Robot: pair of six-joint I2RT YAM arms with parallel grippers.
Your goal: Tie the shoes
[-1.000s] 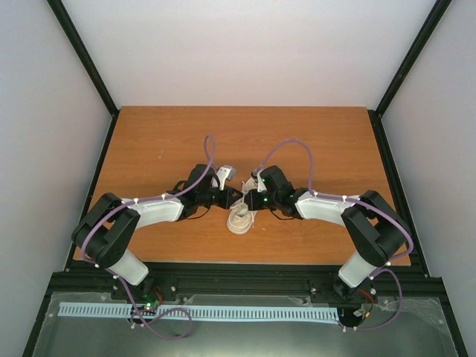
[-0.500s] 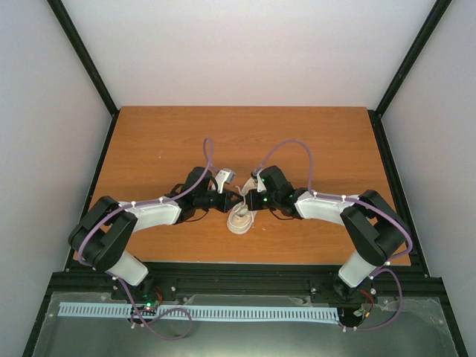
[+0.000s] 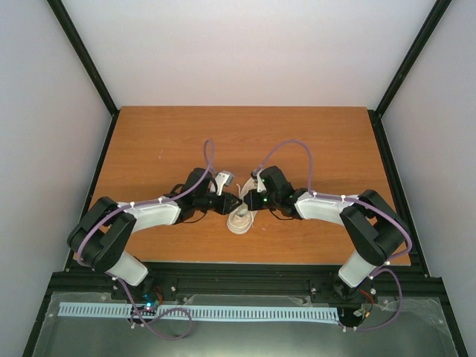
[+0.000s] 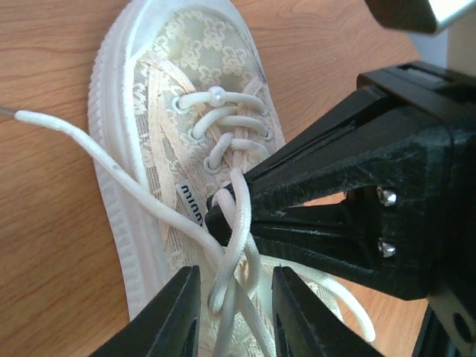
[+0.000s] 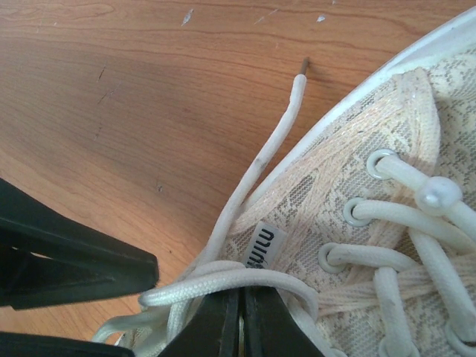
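The cream sneaker (image 3: 241, 219) lies near the table's front middle, and in the left wrist view (image 4: 201, 52) its toe points up. My right gripper (image 5: 239, 297) is shut on a loop of the white lace (image 5: 223, 279) over the tongue; its black tips also show in the left wrist view (image 4: 217, 220). My left gripper (image 4: 236, 279) is open and straddles the hanging part of that loop (image 4: 230, 260), touching neither side. In the top view the left gripper (image 3: 233, 202) and the right gripper (image 3: 246, 202) meet tip to tip above the shoe.
One free lace end (image 4: 22, 117) trails over the wooden table (image 3: 149, 141) beside the shoe; it also shows in the right wrist view (image 5: 297, 82). The left gripper's fingers (image 5: 82, 271) sit close to the right gripper's left.
My left gripper has barely moved, still beside the shoe and the right gripper's tips. The right arm and the shoe have stayed put.
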